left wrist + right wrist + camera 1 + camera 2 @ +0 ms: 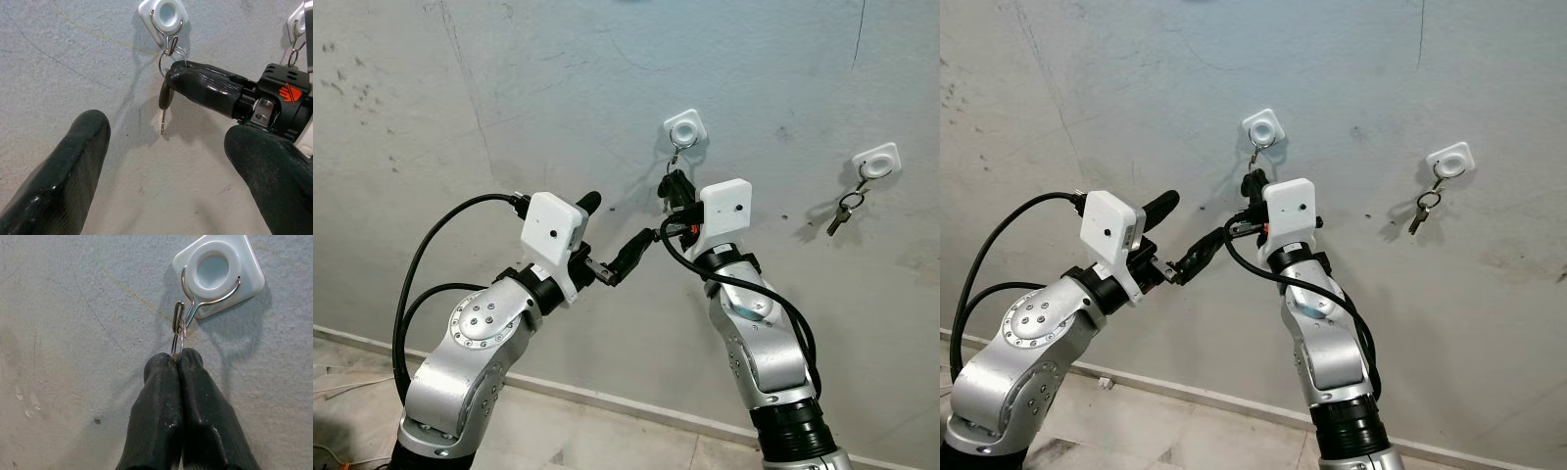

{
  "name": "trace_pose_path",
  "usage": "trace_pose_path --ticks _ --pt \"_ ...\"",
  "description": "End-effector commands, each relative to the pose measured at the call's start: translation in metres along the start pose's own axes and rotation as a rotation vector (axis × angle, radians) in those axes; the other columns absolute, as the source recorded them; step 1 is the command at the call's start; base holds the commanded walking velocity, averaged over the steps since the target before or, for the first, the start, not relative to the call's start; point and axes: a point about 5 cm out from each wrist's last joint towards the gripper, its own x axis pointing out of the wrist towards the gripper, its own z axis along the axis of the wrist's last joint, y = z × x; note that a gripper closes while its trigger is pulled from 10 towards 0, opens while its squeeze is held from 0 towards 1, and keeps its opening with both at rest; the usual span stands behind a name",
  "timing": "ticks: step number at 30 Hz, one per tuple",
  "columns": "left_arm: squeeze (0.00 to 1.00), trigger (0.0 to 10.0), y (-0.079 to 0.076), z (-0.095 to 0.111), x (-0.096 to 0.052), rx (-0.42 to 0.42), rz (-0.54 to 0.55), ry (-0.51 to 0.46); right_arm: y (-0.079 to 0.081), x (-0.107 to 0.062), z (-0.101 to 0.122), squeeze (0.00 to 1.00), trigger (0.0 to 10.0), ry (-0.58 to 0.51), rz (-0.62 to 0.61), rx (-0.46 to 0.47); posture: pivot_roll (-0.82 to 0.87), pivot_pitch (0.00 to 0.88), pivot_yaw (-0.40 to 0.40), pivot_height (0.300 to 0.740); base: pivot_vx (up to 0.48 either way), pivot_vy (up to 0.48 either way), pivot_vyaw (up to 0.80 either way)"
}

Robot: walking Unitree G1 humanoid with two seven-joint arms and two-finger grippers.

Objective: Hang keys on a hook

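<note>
- The right gripper (178, 363) reaches up in the centre of the head view, its fingers (159, 416) pressed together on the key ring (179, 340) just below the white wall hook (218, 273).
- In the right wrist view the ring appears to be threaded over the hook's wire loop (179, 319), so the hanging looks all but done.
- The key (165, 98) dangles beneath the ring, against the wall, at the upper centre of the left wrist view.
- Judged remaining: let go of the ring and draw the arm back without tugging the key off.
- The left gripper (612, 235) hovers left of centre in the head view, close beside the right one, its fingers (63, 181) spread apart and holding nothing.
- A second white hook (878, 162) at the upper right already carries another set of keys (843, 210).
- The surface is a rough grey concrete wall (509, 98) with marks and hairline cracks.
- A pale skirting strip (607, 399) runs along the bottom of the frame where wall meets floor (568, 441).
</note>
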Motion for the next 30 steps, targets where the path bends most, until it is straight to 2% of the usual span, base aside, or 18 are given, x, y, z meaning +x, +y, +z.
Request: trace_pose_path --ticks 1,8,9,21,22,23,24,25,30 --pt "0.0 10.0 -0.004 0.0 0.001 0.004 -0.013 0.003 0.008 -0.004 -0.02 0.0 10.0 0.099 0.038 0.006 0.24 0.0 -0.02 0.74 0.0 0.0 0.0" --pt "0.0 10.0 -0.004 0.0 0.001 0.004 -0.014 0.003 0.004 -0.006 -0.015 0.0 10.0 0.069 0.027 -0.008 0.24 0.0 -0.02 0.74 0.0 0.0 0.0" --pt "0.0 10.0 -0.004 0.0 0.002 0.003 -0.016 0.002 0.005 -0.007 -0.016 1.0 10.0 0.075 0.034 -0.017 0.23 0.0 -0.018 0.74 0.0 0.0 0.0" --pt "0.0 10.0 -0.004 -0.001 0.002 0.006 -0.016 0.002 0.013 -0.006 -0.014 1.0 10.0 0.049 0.065 -0.08 0.24 0.0 -0.018 0.74 0.0 0.0 0.0" --pt "0.0 10.0 -0.004 -0.001 0.002 0.006 -0.016 0.002 0.013 -0.005 -0.014 0.9 10.0 0.048 0.065 -0.081 0.24 0.0 -0.018 0.74 0.0 0.0 0.0" --pt "0.0 10.0 -0.004 0.0 0.002 0.006 -0.016 0.001 0.013 -0.005 -0.013 1.0 10.0 0.041 0.074 -0.077 0.24 0.0 -0.018 0.74 0.0 0.0 0.0" --pt "0.0 10.0 -0.004 0.0 0.002 0.006 -0.016 -0.001 0.013 -0.005 -0.012 0.84 10.0 0.031 0.074 -0.091 0.24 0.0 -0.018 0.74 0.0 0.0 0.0" --pt "0.0 10.0 -0.004 0.0 0.002 0.006 -0.016 -0.003 0.012 -0.005 -0.01 0.0 10.0 0.024 0.068 -0.088 0.24 0.0 -0.018 0.74 0.0 0.0 0.0" --pt "0.0 10.0 -0.004 0.001 0.004 0.01 -0.011 -0.01 0.01 -0.006 -0.009 0.0 10.0 0.026 0.05 -0.087 0.24 0.0 -0.019 0.74 0.0 0.0 0.0"
